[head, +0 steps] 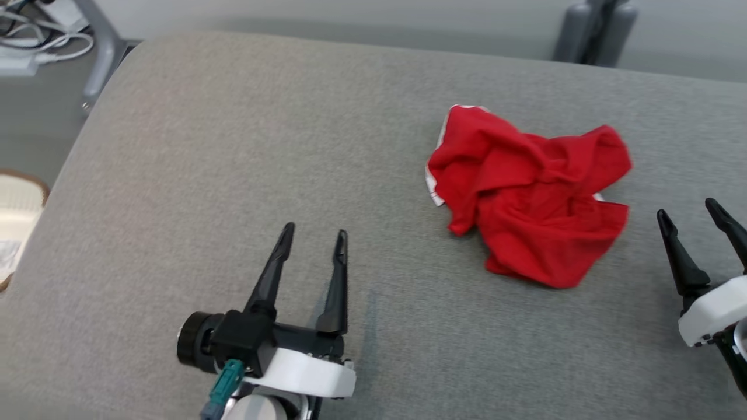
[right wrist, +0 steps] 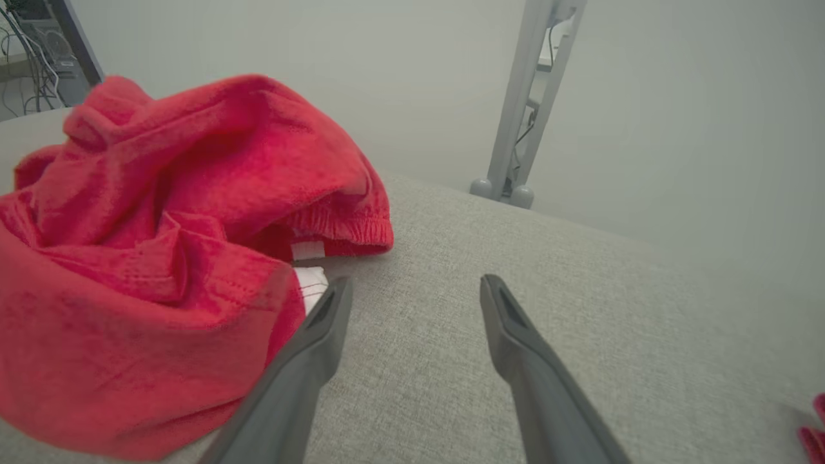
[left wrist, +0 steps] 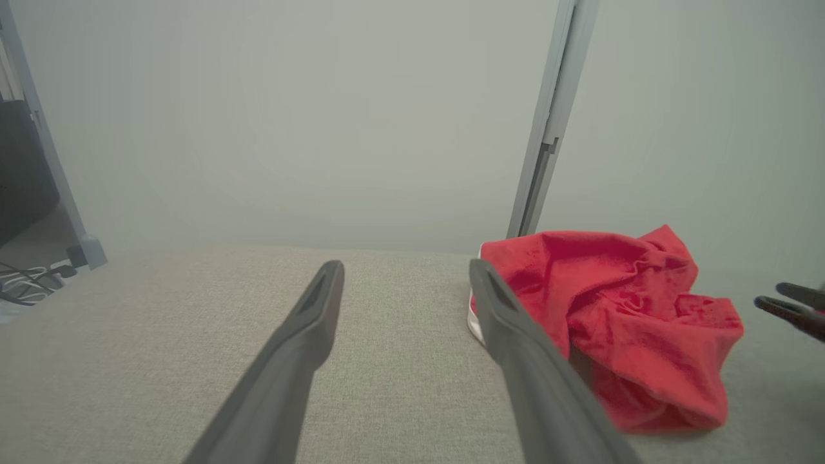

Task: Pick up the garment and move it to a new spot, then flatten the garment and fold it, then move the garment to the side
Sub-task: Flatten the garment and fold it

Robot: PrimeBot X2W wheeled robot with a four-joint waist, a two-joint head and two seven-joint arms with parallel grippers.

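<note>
- The left jaws are standing wide open and holding nothing. They are hovering well above the grey bench (head: 204,175), well apart from the cloth.
- The red garment (head: 528,192) is lying in a crumpled heap on the bench, right of the middle, between the two arms.
- It is looking soft, light and floppy, so it is likely going to sag and open up when lifted. Nothing in it is going to break.
- Its white edge (head: 432,188) on the left and its stretchy hem (right wrist: 348,229) on the right are looking like good spots to pinch.
- The right jaws are standing wide open too, holding nothing, near the heap's right side.
</note>
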